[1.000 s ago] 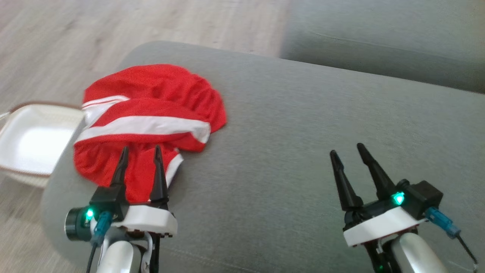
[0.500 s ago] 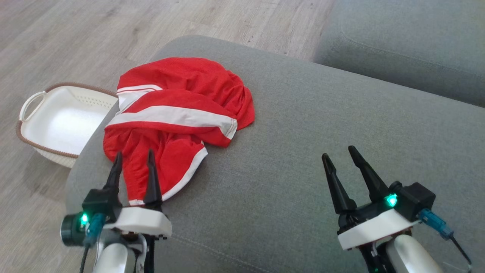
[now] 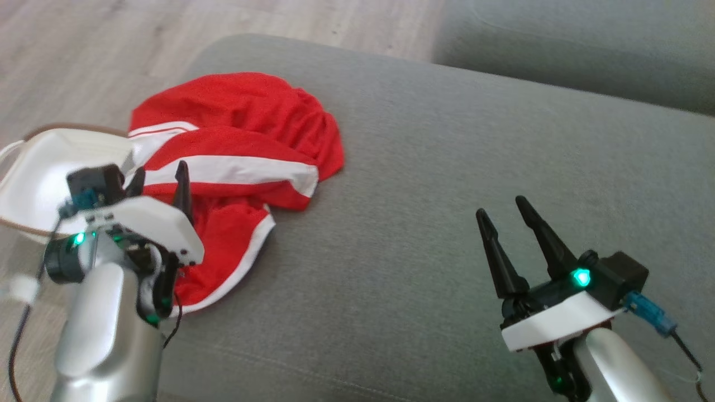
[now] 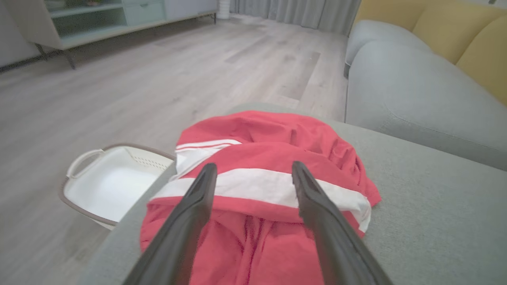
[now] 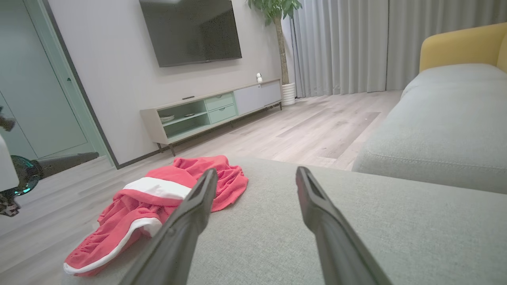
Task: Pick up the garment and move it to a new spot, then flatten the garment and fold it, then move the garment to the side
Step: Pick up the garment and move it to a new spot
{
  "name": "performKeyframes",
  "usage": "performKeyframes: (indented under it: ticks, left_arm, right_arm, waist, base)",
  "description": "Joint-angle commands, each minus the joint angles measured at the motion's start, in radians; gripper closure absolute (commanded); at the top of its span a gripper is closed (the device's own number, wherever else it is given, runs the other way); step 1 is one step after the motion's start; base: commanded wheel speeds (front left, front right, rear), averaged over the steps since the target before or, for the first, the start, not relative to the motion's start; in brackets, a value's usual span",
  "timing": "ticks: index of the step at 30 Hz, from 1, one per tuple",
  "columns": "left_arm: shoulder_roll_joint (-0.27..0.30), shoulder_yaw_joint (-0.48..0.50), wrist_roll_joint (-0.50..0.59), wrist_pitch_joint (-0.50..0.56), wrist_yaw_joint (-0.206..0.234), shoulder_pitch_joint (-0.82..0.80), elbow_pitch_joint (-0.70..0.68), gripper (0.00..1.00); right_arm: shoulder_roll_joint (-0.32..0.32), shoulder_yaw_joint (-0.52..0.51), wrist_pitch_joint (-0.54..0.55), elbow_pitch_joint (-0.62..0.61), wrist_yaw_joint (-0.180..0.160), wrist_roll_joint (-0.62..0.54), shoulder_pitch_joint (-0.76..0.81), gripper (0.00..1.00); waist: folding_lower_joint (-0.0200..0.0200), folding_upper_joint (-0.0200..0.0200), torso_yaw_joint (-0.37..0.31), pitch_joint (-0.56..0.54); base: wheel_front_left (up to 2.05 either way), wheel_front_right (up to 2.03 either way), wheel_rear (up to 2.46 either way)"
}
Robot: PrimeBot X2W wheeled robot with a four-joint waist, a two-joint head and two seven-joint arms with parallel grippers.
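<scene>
Right wrist view is picking up wood floor (image 5: 317, 126), TV (image 5: 190, 29) and cabinet (image 5: 214, 109). Head view is adding a white basket (image 3: 22, 184) beside the grey sofa seat (image 3: 447, 167). Red garment (image 3: 240, 106) is lying bunched at the seat's left end. My left tool (image 3: 160, 169) is hovering open over it; right tool (image 3: 501, 205) is sitting open, well apart.

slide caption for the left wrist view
Open left gripper over a crumpled red garment on a grey sofa seat, white basket on the floor.

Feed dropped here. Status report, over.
Left gripper over garment, jaws open, empty. Right gripper over bare cushion, open. Garment crumpled at cushion's left end. Basket on floor beside, nothing blocking.
</scene>
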Motion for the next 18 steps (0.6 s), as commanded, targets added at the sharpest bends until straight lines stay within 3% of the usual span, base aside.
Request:
performKeyframes:
  ticks: [1, 4, 8, 18]
  left_arm:
    - [0.023, 0.036, -0.016, 0.020, -0.007, -0.041, -0.016, 0.00]
    - [0.043, 0.045, -0.075, 0.158, -0.053, -0.100, 0.086, 0.00]
    - [0.060, 0.026, -0.075, 0.254, -0.056, -0.136, 0.216, 0.00]
    - [0.063, 0.020, -0.136, 0.414, -0.112, -0.158, 0.492, 0.00]
  right_arm:
    - [-0.009, 0.015, -0.011, -0.037, 0.008, 0.007, -0.040, 0.00]
    - [-0.016, 0.014, -0.011, -0.041, 0.008, 0.012, -0.056, 0.00]
    - [-0.025, 0.019, -0.011, -0.038, 0.008, 0.019, -0.069, 0.00]
    - [-0.031, 0.011, -0.011, -0.040, 0.008, 0.031, -0.094, 0.00]
  waist:
    - [0.0000, 0.0000, -0.031, 0.023]
    - [0.0000, 0.0000, -0.083, 0.052]
    - [0.0000, 0.0000, -0.125, 0.075]
    - [0.0000, 0.0000, -0.195, 0.104]
  base:
    - [0.00, 0.00, 0.00]
    - [0.00, 0.00, 0.00]
    - [0.00, 0.00, 0.00]
    - [0.00, 0.00, 0.00]
